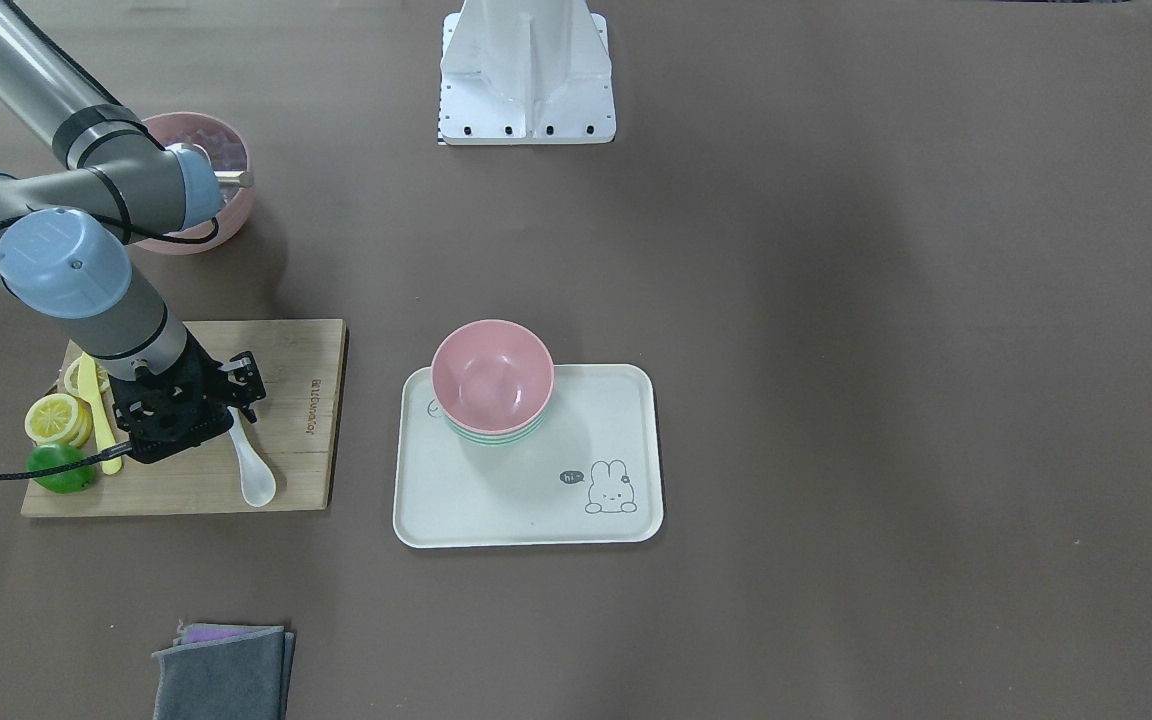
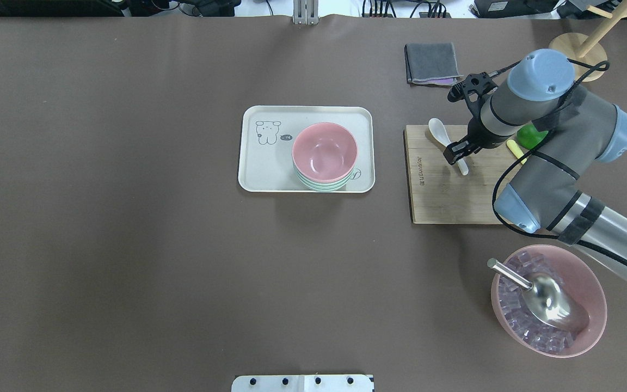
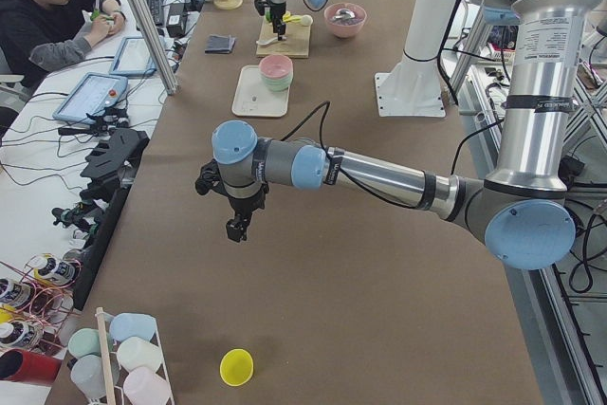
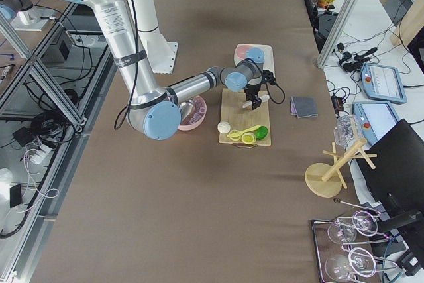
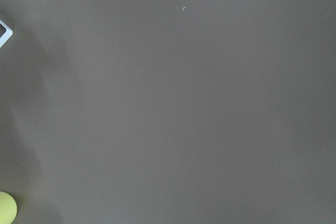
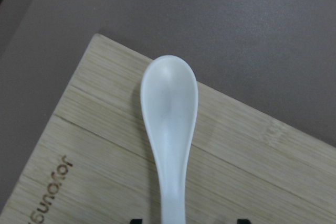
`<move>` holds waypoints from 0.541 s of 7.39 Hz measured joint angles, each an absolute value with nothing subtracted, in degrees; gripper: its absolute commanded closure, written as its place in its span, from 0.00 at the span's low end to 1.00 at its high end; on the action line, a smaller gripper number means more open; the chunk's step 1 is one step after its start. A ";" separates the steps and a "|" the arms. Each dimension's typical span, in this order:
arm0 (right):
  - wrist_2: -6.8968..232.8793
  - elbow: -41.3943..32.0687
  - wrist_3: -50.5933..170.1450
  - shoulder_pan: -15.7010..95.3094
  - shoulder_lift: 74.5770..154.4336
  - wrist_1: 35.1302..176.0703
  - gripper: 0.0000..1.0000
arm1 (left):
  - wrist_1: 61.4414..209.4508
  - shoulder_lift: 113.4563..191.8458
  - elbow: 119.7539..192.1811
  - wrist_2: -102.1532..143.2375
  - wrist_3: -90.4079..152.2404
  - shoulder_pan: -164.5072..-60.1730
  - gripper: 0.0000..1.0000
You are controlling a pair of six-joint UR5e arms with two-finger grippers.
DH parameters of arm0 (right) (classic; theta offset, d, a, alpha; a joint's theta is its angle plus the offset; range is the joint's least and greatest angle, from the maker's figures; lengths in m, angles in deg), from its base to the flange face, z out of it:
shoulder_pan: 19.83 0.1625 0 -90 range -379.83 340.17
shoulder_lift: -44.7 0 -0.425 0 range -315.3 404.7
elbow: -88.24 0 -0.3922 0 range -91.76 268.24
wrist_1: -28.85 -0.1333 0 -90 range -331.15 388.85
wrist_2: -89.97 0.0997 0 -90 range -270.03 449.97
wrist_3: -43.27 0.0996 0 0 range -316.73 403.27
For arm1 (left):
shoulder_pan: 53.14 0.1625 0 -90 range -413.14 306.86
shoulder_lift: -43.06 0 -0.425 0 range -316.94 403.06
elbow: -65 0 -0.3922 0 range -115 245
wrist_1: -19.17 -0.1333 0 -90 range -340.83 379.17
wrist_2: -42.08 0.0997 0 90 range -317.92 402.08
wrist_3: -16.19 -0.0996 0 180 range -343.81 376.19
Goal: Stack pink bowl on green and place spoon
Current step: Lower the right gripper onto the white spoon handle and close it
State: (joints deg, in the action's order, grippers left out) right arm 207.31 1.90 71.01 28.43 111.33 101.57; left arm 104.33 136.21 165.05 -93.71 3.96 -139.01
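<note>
Spread wide, the right fingers (image 2: 451, 155) stand on either side of the spoon's handle and hold nothing. The right wrist view shows 2 dark tips at its bottom edge, with the white handle running between them and a gap on each side. The spoon (image 2: 437, 130) lies flat on the wooden cutting board (image 2: 444, 198), its bowl end near the board's far corner. The pink bowl (image 2: 324, 151) already sits nested in the green bowl (image 2: 321, 185) on the tray (image 2: 267, 171), so I judge that only the spoon remains and the step in hand is the pinch on its handle.

I see 3 risks:
- The handle is thin and lies low on the board. If the tips close too high, they may slide over it or flick the spoon aside.
- If the tips come down too far, they will jam into the wood.
- The grip falls toward the handle's end, so the heavier bowl end could droop or swing once lifted and clip the pink rim on arrival.

The stack also stands close to the tray's rim, so a knock might shift it.

The left fingers (image 3: 233, 229) hang over bare tabletop (image 2: 128, 245), well apart from the work. I cannot tell how far apart they are.
</note>
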 measured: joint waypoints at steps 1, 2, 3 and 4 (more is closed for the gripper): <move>207.43 2.10 71.09 28.42 110.88 101.36 0.42 | 104.33 136.22 164.98 -93.72 3.97 -138.97 0.02; 207.51 2.16 71.12 28.39 110.66 101.30 0.42 | 104.33 136.22 164.84 -93.72 3.97 -138.94 0.02; 207.55 2.18 71.11 28.31 110.58 101.28 0.42 | 104.33 136.22 164.69 -93.72 3.97 -138.94 0.02; 207.56 2.22 71.10 28.17 110.57 101.28 0.43 | 104.33 136.22 164.63 -93.72 3.97 -138.93 0.02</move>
State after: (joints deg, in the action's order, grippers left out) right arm 207.56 2.22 71.10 28.17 110.57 101.28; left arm 104.33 136.22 164.63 -93.72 3.97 -138.93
